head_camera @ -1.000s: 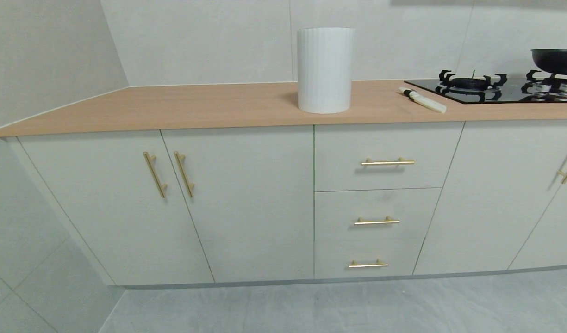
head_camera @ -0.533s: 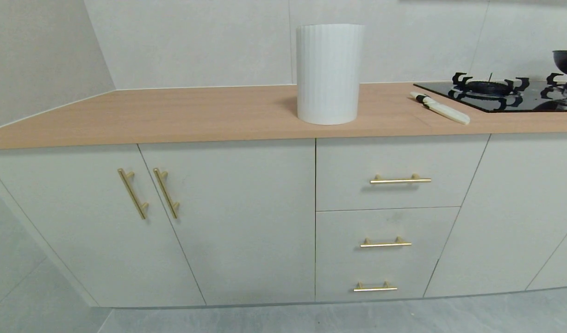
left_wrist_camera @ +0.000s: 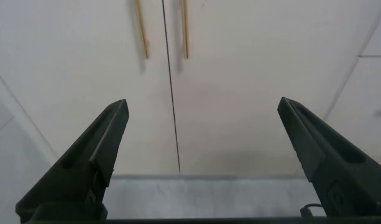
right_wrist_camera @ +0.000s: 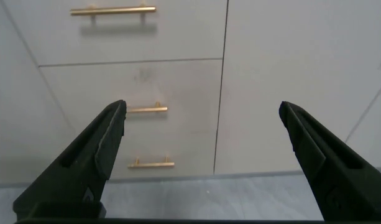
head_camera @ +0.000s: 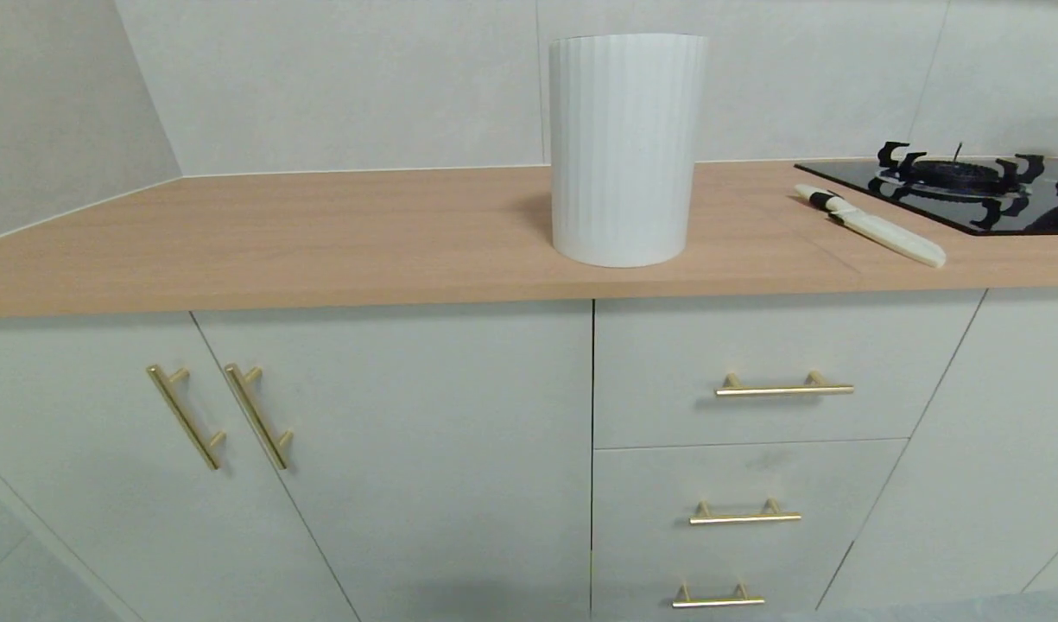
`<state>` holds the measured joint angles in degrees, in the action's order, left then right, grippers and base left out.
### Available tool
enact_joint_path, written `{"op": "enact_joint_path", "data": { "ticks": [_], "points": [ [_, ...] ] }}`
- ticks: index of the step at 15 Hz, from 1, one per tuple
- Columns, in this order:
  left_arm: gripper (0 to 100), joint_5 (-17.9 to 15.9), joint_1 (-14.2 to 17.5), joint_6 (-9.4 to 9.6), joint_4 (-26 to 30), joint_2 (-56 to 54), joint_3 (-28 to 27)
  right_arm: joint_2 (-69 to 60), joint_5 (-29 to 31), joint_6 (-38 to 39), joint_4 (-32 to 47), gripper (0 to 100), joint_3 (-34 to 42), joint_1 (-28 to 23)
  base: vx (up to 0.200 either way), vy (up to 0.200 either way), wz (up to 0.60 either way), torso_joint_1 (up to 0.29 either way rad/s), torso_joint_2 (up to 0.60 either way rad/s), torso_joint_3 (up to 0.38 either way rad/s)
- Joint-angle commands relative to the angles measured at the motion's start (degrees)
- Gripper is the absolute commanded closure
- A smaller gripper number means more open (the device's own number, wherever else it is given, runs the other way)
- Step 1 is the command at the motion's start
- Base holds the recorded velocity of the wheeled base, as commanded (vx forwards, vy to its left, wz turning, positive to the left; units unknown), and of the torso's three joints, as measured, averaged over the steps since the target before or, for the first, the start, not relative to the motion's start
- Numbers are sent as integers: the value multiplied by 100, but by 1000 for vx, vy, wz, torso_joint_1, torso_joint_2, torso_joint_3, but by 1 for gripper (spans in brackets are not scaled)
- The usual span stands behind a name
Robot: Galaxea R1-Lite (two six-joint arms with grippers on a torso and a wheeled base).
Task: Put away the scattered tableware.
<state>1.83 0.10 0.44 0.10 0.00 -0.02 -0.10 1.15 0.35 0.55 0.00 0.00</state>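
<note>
the knife is lying flat on the wooden countertop, over on the right, just beside the near-left corner of the black hob; its pale blade points toward the near right, and there's a dark band up near the far end; can't tell if it actually touches the hob's edge; a black burner grate sits on the hob behind it

the tall white ribbed container stands upright around the middle of the counter, close to the front edge, left of the knife and well apart from it; can't see inside it from this angle

under the counter everything's shut; two cabinet doors on the left with a pair of gold bar handles side by side; a drawer stack below the container, each drawer with a horizontal gold handle

left gripper hangs low in front of the double doors, facing the seam between them, with grey floor right below; its two dark fingers are spread wide with nothing between them

right gripper is low in front of the drawers, near the plain panel to their right; its fingers are spread wide too, holding nothing
</note>
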Motion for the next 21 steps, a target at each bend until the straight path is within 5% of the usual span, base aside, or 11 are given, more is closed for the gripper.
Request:
{"op": "enact_joint_path", "data": {
  "ticks": [1, 8, 18, 21],
  "points": [
    [0, 2, 8, 0, -1, 9, 2, 10, 0, 0, -2, 0, 0, 0, 200, 0, 0, 2, -2, 7],
    [0, 2, 8, 0, -1, 9, -6, 10, 0, 0, -2, 0, 0, 0, 200, 0, 0, 4, 2, 4],
    [0, 2, 8, -35, -1, 9, -6, 10, 0, 0, -2, 0, 0, 0, 0, 0, 0, 0, 0, 0],
    [0, 2, 8, -35, -1, 9, -6, 10, 0, 0, -2, 0, 0, 0, 0, -200, 0, 1, 1, -2]
  ]
}}
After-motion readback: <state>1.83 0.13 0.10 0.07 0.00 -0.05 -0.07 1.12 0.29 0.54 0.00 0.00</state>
